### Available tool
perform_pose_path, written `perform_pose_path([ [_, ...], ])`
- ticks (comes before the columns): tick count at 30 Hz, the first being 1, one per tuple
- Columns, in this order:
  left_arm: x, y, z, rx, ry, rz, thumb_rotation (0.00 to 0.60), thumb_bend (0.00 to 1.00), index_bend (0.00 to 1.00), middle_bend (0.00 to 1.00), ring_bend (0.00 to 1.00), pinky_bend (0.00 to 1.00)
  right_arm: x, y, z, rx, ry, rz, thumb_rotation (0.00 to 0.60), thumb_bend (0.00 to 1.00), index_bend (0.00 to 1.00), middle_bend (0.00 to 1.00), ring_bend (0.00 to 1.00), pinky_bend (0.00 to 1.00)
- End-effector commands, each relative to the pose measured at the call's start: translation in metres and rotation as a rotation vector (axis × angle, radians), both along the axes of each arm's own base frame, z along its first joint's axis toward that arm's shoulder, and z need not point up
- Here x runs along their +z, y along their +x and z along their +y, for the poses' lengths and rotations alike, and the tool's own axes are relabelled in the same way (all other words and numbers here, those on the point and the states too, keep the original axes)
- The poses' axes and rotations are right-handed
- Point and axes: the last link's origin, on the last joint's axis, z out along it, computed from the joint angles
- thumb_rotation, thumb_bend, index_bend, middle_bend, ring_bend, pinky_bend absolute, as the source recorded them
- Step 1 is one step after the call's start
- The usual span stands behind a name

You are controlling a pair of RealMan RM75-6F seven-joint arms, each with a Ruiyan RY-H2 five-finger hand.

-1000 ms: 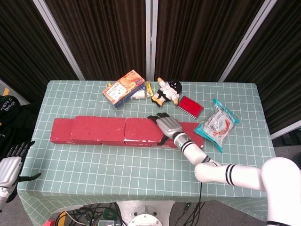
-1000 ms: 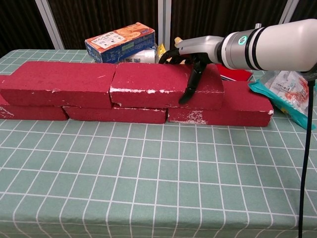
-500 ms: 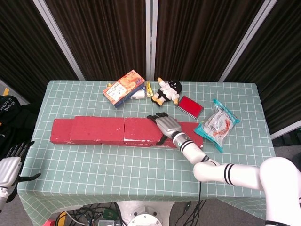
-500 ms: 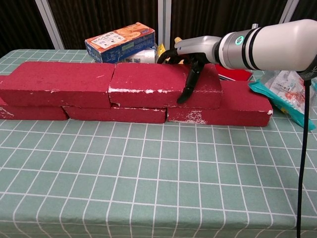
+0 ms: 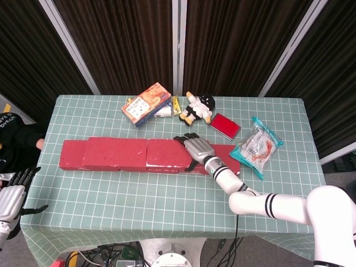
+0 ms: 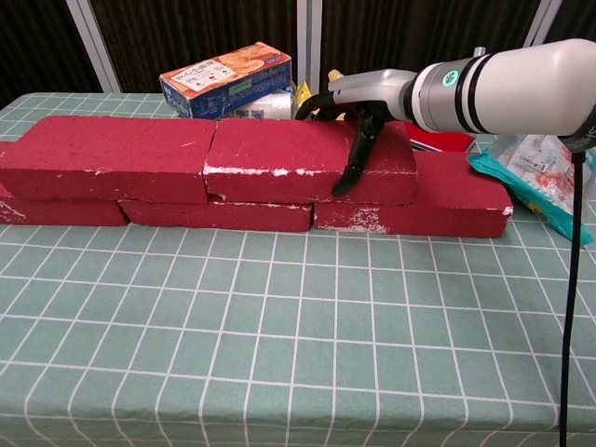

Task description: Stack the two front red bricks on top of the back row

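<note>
Two red bricks lie on top of a lower row of red bricks (image 6: 438, 200) across the table. The upper left brick (image 6: 112, 154) (image 5: 114, 153) and the upper right brick (image 6: 279, 158) (image 5: 167, 153) meet end to end. My right hand (image 6: 363, 102) (image 5: 197, 147) grips the right end of the upper right brick, thumb down its front face and fingers over the top towards the back edge. My left hand (image 5: 11, 197) hangs off the table's near left corner with fingers spread, holding nothing.
Behind the bricks are an orange snack box (image 5: 147, 104), a white can (image 5: 164, 112), a plush toy (image 5: 199, 108) and a small red box (image 5: 225, 125). A snack bag (image 5: 257, 146) lies right of the row. The checked tablecloth (image 6: 279, 354) spreads in front.
My right hand and the upper right brick have shifted slightly left, closing up against the upper left brick. The left hand has stayed put.
</note>
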Motion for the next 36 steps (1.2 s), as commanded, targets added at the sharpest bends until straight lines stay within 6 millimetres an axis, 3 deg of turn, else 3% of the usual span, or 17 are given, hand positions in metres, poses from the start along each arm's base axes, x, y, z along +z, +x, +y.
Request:
perform_pose_path([
  [1, 0.000, 0.000, 0.000, 0.001, 0.000, -0.001, 0.600, 0.00, 0.04, 0.00, 0.00, 0.00, 0.000, 0.001, 0.000, 0.001, 0.008, -0.004, 0.600, 0.00, 0.00, 0.09, 0.00, 0.00],
  [5, 0.000, 0.000, 0.000, 0.002, -0.001, -0.002, 0.600, 0.00, 0.04, 0.00, 0.00, 0.00, 0.001, 0.001, 0.000, 0.001, 0.015, -0.006, 0.600, 0.00, 0.00, 0.00, 0.00, 0.00],
  [21, 0.001, 0.002, 0.000, -0.004, 0.004, -0.001, 0.600, 0.00, 0.04, 0.00, 0.00, 0.00, 0.016, 0.001, 0.003, 0.022, -0.031, -0.032, 0.600, 0.00, 0.00, 0.00, 0.00, 0.00],
  [30, 0.002, 0.008, 0.003, -0.016, 0.013, 0.007, 0.600, 0.00, 0.04, 0.00, 0.00, 0.00, 0.057, 0.003, 0.018, 0.062, -0.074, -0.075, 0.600, 0.00, 0.00, 0.00, 0.00, 0.00],
  [36, 0.000, 0.014, 0.006, -0.025, 0.014, 0.009, 0.600, 0.00, 0.04, 0.00, 0.00, 0.00, 0.095, -0.012, 0.036, 0.062, -0.126, -0.109, 0.600, 0.00, 0.00, 0.00, 0.00, 0.00],
])
